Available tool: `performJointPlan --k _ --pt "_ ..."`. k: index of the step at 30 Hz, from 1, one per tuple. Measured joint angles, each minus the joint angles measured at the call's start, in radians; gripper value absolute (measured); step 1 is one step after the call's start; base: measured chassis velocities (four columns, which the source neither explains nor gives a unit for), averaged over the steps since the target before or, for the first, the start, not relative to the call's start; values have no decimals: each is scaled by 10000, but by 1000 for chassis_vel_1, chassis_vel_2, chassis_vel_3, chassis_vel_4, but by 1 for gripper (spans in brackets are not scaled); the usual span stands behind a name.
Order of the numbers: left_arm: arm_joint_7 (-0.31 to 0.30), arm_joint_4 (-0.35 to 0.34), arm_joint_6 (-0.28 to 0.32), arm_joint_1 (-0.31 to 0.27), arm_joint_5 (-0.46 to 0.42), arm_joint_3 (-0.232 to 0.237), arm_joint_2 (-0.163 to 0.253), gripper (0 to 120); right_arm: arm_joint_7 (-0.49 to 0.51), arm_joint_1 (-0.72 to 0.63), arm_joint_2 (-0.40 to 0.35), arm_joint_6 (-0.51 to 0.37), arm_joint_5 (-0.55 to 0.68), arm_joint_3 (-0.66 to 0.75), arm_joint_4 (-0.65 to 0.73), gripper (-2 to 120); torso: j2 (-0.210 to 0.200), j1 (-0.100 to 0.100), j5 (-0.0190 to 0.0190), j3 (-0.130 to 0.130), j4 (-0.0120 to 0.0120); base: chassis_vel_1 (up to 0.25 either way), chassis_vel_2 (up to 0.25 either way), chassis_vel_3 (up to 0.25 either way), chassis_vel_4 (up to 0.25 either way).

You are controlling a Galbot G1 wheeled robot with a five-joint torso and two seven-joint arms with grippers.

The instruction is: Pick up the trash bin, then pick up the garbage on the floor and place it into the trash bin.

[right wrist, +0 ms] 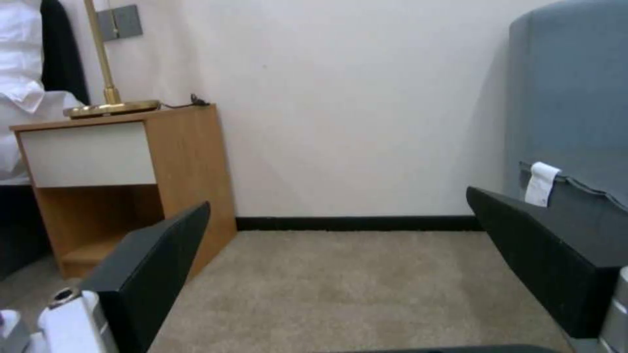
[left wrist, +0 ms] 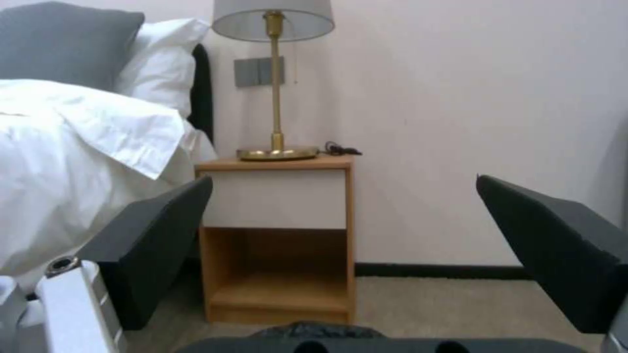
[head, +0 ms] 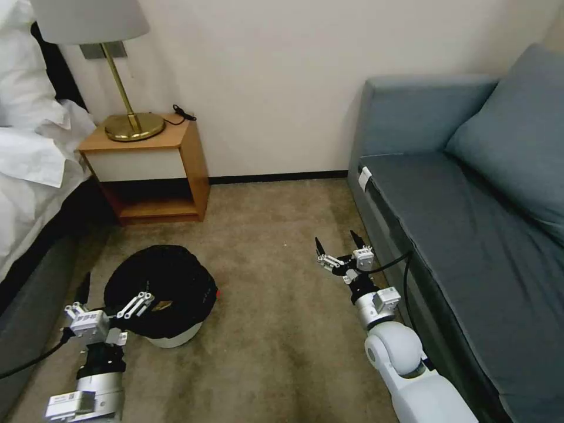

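The trash bin (head: 161,294) sits lower left on the carpet, the left claw (head: 111,302) spread wide at its near rim. It looks light; the stiff white rim beats the slippery black liner. The right claw (head: 338,247), centre-right, gapes empty.

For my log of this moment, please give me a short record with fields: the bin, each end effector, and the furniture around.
trash bin: white with a black bag, standing on the carpet, in front of the nightstand
left end effector: open, at the bin's near-left rim, not gripping it
right end effector: open, holding nothing, above bare carpet beside the sofa
nightstand: wooden, against the wall, brass lamp on top
sofa: blue-grey, on the right
bed: white linen, on the left
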Motion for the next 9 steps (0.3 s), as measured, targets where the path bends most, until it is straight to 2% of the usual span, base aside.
performJointPlan --k 9 --pt "-20 0 15 -7 -28 0 8 100 -16 17 -1 -13 22 -11 -22 100 0 0 0 0 0 0 0 0 0"
